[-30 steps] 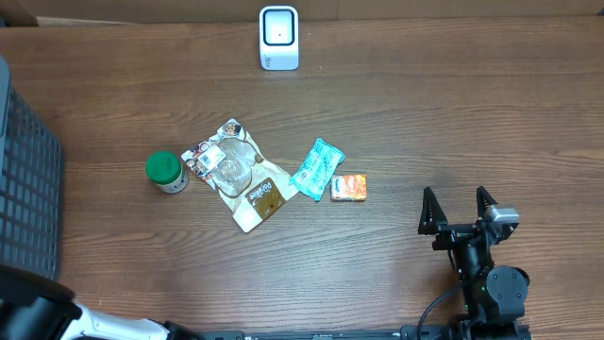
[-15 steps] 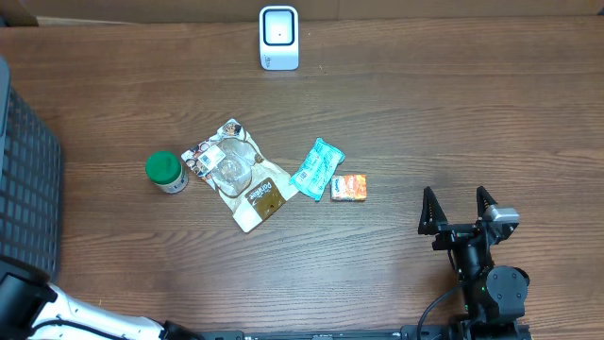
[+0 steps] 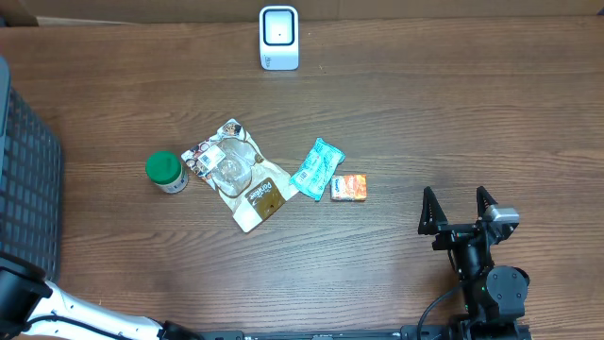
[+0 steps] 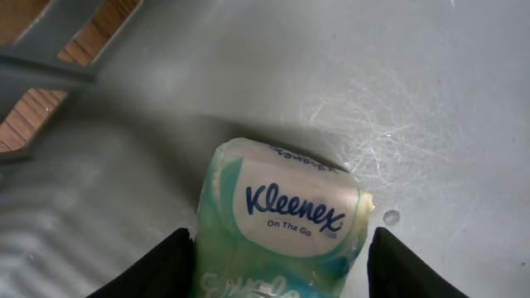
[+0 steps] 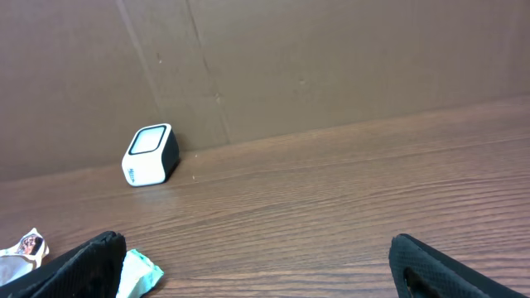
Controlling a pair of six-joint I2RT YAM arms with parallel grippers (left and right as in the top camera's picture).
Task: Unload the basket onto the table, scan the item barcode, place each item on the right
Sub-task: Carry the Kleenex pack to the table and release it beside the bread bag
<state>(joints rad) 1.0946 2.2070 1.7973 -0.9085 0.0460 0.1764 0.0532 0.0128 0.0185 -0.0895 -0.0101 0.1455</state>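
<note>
Looking down the left wrist view, we find the Kleenex pack (image 4: 281, 215) lying in the grey bin (image 4: 397, 83), at bottom centre of the frame. Its long axis runs up the frame between the fingers of the left gripper (image 4: 280, 257), which flank its narrow width; whether they pinch it we cannot tell. The right gripper (image 3: 458, 210), spread wide and empty, sits lower right in the overhead frame, the scanner (image 3: 278, 38) at top centre.

A staged shop-checkout bench is being suggested by a white boxy scanner (image 3: 278, 38), packaged groceries (image 3: 317, 168) and a brown wood-grain table (image 3: 453, 113).
</note>
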